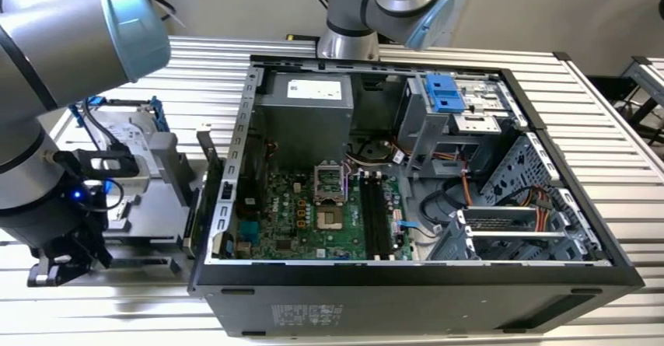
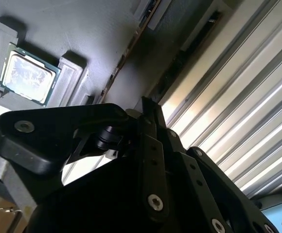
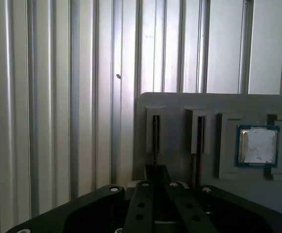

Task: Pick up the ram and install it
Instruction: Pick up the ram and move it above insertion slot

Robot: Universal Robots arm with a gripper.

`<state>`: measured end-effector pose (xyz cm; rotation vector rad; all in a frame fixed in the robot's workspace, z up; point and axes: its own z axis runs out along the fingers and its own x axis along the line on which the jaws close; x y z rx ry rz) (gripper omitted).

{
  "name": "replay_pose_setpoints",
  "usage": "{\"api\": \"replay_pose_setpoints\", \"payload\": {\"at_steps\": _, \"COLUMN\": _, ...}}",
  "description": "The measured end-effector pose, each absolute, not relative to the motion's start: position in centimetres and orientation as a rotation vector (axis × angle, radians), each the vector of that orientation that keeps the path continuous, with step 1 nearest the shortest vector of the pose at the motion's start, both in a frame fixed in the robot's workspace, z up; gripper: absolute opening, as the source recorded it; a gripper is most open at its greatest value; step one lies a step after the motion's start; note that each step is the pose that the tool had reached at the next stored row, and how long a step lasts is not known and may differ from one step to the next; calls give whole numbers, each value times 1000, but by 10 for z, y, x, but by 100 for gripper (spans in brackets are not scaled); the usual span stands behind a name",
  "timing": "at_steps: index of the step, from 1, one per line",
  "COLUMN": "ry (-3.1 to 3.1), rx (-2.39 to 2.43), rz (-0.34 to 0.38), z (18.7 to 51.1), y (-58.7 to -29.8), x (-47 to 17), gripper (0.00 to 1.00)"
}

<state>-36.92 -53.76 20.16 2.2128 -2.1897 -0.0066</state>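
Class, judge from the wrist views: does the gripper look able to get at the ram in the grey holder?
Probably yes. In the first wrist view the gripper is lined up with the ram, standing on edge in the grey holder, with nothing between them.

Lab: slatted bench [image 1: 612,140], opened computer [image 1: 415,285]

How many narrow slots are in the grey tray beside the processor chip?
2: one slot beside the processor chip, the other slot just beyond it, both in the grey tray. Others may be hidden.
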Motion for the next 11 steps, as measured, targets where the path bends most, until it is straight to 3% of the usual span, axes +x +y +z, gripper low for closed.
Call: {"api": "replay_pose_setpoints", "payload": {"at_steps": 11, "ry": -2190, "rx": 2213, "rz": -7, "z": 217, "y": -538, "x": -369, "gripper": 0}}
